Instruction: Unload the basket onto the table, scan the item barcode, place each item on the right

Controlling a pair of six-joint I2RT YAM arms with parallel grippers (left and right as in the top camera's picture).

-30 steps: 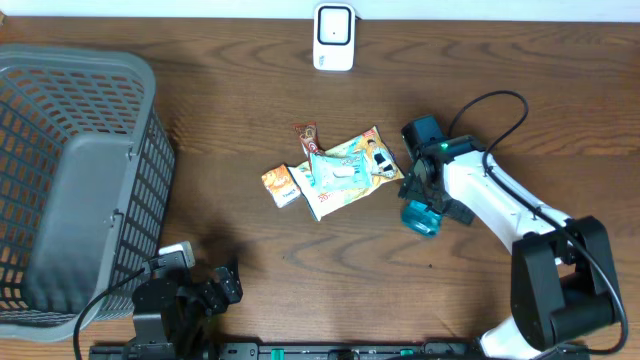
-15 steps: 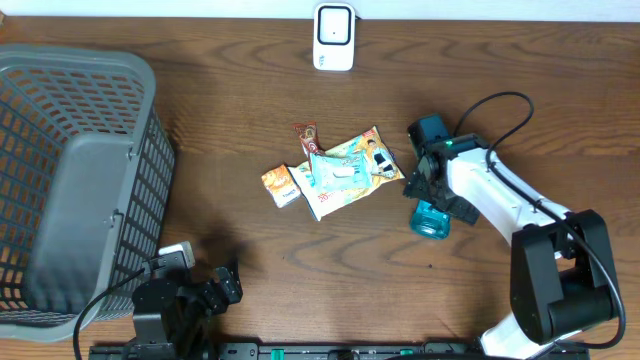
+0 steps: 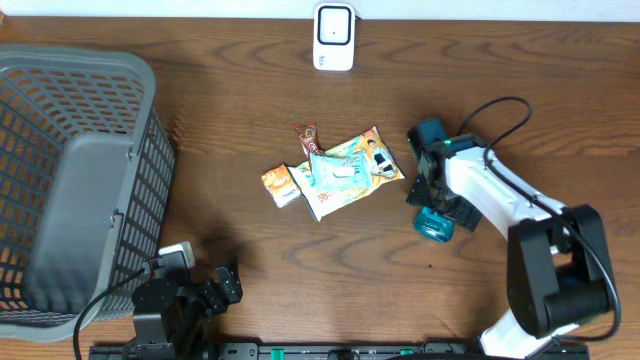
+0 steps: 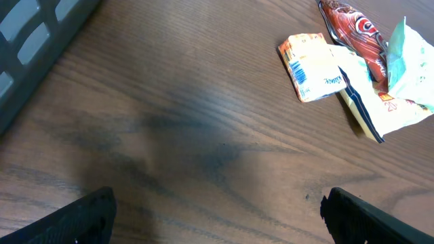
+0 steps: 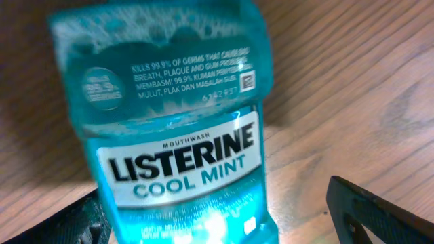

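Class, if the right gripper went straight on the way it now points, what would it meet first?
The Listerine mouthwash bottle, lying on the table straight ahead of the right gripper, though depth is unclear.

A dark brown wooden table (image 3: pixel 240 90) carries a grey mesh basket (image 3: pixel 150 170) standing at its far left, its open top facing upward. Near the middle of the table lies a small cluster of snack packs. A small orange packet (image 3: pixel 281 185) lies flat at the left of the cluster, its right edge touching a larger white and green pouch (image 3: pixel 345 172) printed with colourful pictures. A reddish-brown wrapper (image 3: pixel 306 134) sits at the upper edge of the pouch, touching it, well apart from the basket
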